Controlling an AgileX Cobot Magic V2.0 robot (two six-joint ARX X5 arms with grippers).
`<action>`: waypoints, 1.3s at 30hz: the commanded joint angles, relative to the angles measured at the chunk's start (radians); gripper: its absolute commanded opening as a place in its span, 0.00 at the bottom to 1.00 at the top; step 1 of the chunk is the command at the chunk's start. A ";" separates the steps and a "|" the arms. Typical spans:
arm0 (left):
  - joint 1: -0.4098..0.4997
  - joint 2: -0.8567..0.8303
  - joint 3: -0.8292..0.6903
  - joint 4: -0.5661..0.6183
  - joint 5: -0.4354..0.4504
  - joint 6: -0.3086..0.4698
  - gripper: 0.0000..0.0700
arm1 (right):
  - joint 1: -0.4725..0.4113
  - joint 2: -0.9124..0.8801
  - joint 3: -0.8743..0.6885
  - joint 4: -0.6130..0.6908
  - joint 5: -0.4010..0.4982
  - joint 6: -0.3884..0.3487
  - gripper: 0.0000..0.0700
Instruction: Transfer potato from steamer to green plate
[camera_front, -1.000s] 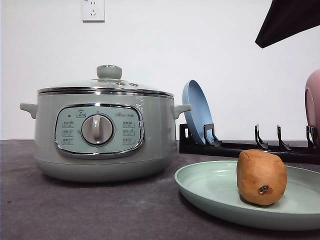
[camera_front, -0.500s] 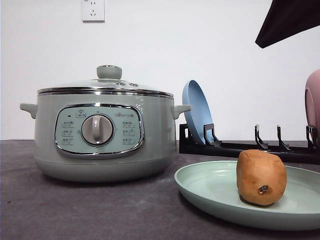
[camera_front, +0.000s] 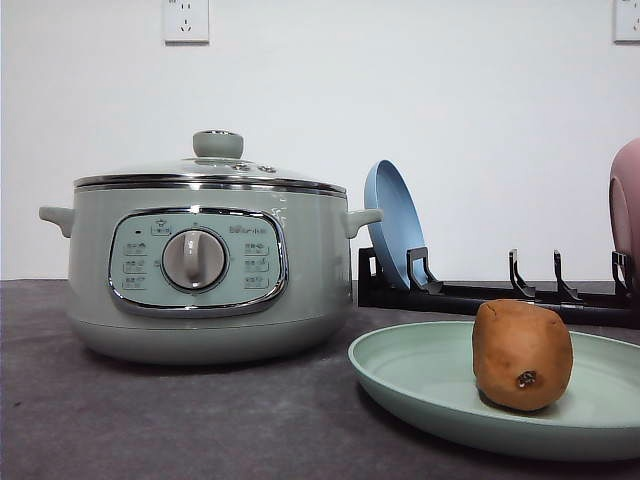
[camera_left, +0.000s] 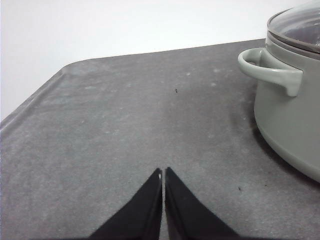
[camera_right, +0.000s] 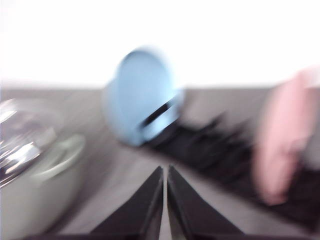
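Sitting upright on the green plate (camera_front: 420, 385), potato (camera_front: 522, 355) is seen at 3 o'clock of the lidded steamer (camera_front: 205, 262); transfer judged done. Left gripper (camera_left: 163, 173) and right gripper (camera_right: 165, 171) are closed empty.

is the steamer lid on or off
On. The glass lid sits flat on the steamer rim, knob up; the potato already rests on the green plate.

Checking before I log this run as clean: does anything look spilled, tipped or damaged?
Nothing stands out. The potato sits on the green plate, the steamer is lidded and upright.
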 joint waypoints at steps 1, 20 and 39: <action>0.001 -0.002 -0.020 -0.005 -0.003 -0.002 0.00 | -0.040 -0.059 -0.056 0.057 -0.002 -0.026 0.00; 0.001 -0.002 -0.020 -0.005 -0.003 -0.002 0.00 | -0.141 -0.450 -0.474 0.114 -0.001 -0.092 0.00; 0.001 -0.002 -0.020 -0.005 -0.003 -0.002 0.00 | -0.140 -0.450 -0.480 -0.020 0.001 -0.087 0.00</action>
